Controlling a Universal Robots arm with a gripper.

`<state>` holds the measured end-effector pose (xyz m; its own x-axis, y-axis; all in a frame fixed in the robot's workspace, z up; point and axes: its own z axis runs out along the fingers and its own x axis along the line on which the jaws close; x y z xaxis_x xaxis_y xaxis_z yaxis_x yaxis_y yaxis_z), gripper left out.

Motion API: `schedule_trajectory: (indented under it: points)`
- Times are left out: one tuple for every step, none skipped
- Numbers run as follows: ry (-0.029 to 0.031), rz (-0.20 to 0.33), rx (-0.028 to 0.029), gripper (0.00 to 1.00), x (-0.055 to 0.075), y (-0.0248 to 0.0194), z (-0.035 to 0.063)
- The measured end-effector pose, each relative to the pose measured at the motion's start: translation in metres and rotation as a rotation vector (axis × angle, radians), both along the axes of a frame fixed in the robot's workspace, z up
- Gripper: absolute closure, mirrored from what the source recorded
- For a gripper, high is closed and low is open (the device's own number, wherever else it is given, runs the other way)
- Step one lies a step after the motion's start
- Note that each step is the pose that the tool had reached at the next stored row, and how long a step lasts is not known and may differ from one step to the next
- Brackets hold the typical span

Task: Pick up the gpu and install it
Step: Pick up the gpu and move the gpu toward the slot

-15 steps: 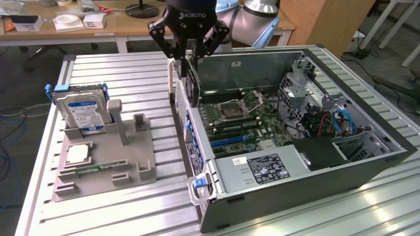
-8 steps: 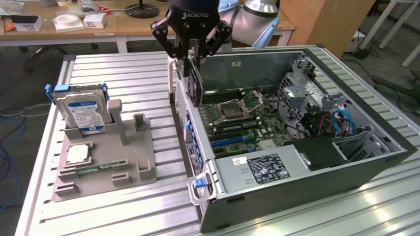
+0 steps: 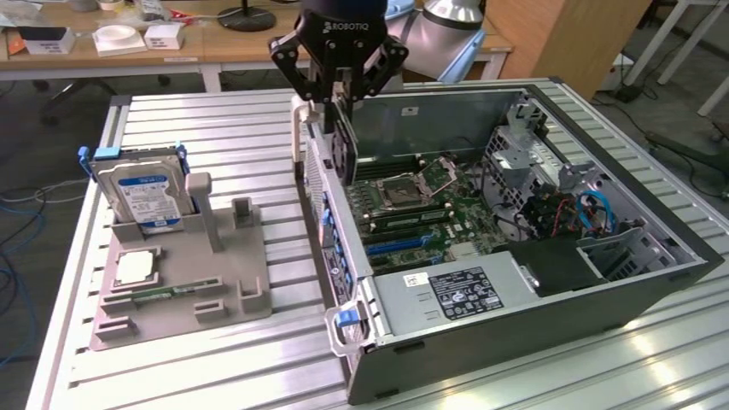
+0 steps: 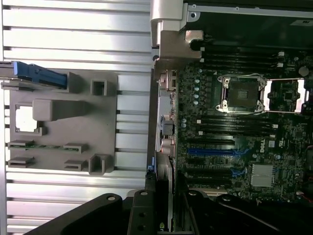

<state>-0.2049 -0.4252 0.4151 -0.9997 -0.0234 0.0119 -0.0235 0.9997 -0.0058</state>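
Black gripper (image 3: 340, 96) clamped on thin, flat gpu (image 3: 345, 149) hanging edge-on; below, open metal computer case (image 3: 547, 329), green motherboard (image 3: 422, 205).

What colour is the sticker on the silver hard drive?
The sticker is blue and white, clearest in the exterior view.
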Motion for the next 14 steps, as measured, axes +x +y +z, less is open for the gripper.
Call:
schedule_trajectory:
  points:
    - [0.0001,0.0,0.0,0.74,0.0007,0.0,0.0]
    - [0.0,0.0,0.0,0.74,0.0014,0.0,0.0]
    - [0.0001,0.0,-0.0001,0.74,0.0019,0.0,0.0001]
    - [0.0001,0.0,0.0,0.74,0.0025,0.0,0.0001]
    - [0.0,0.0,0.0,0.74,0.003,0.0,0.0]
    - [0.0,0.0,0.0,0.74,0.0037,0.0,0.0]
    - [0.0,0.0,0.0,0.74,0.0046,0.0,0.0]
    - [0.0001,0.0,-0.0001,0.74,0.0053,0.0,0.0]
    - [0.0,0.0,0.0,0.74,0.006,0.0,0.0]
    - [0.0001,0.0,0.0,0.74,0.0069,0.0,0.0]
    - [0.0,0.0,0.0,0.74,0.0076,0.0,0.0]
    - [0.0,0.0,0.0,0.74,0.0083,0.0,0.0]
    - [0.0,0.0,0.0001,0.74,0.0091,0.0,0.0]
    - [0.0,0.0,0.0,0.74,0.0099,0.0,0.0]
